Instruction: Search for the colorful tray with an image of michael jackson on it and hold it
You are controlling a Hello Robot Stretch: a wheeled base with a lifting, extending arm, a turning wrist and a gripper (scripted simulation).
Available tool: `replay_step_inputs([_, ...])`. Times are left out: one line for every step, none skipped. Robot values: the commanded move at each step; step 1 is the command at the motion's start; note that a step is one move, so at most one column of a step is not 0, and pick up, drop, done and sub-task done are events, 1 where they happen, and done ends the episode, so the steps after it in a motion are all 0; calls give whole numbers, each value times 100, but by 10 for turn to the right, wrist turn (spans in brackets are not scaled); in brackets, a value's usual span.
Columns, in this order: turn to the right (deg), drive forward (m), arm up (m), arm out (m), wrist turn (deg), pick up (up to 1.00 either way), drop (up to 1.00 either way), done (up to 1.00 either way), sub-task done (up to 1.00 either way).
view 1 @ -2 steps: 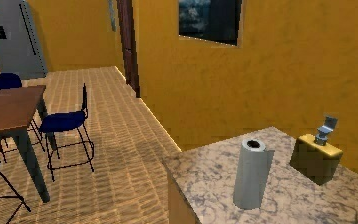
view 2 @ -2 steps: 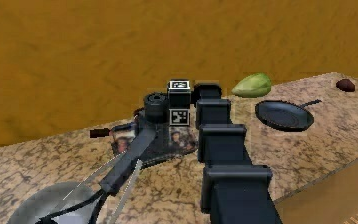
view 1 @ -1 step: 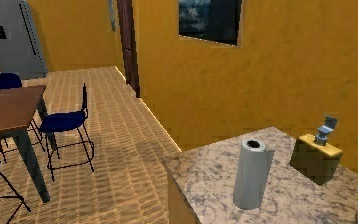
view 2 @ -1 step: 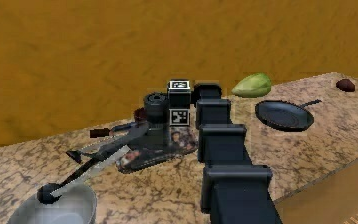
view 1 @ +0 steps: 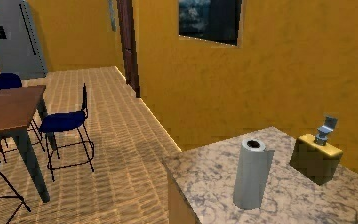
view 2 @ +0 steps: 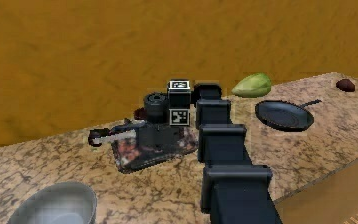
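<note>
Counter (view 1: pixel 212 170), forward view: lower right, bearing a paper roll (view 1: pixel 253 172) and a yellow bottle (view 1: pixel 317 155)
Tray (view 2: pixel 147 155), arm side view: flat rectangle, mottled dark and reddish top, lying on the counter left of centre
Gripper (view 2: pixel 99 136): at the tray; cannot tell whether it holds anything
Pan (view 2: pixel 283 114): upper right

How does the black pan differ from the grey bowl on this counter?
The pan is black, the bowl pale grey. The pan is shallow with a long handle; the bowl is deeper, with no handle showing. Both rest on the speckled counter.
</note>
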Motion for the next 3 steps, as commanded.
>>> replay_step_inputs([0,0,0,0,30,0,0,0,0])
replay_step_inputs([0,0,-14,0,0,0,0,0,0])
replay_step_inputs([0,0,0,0,0,100,0,0,0])
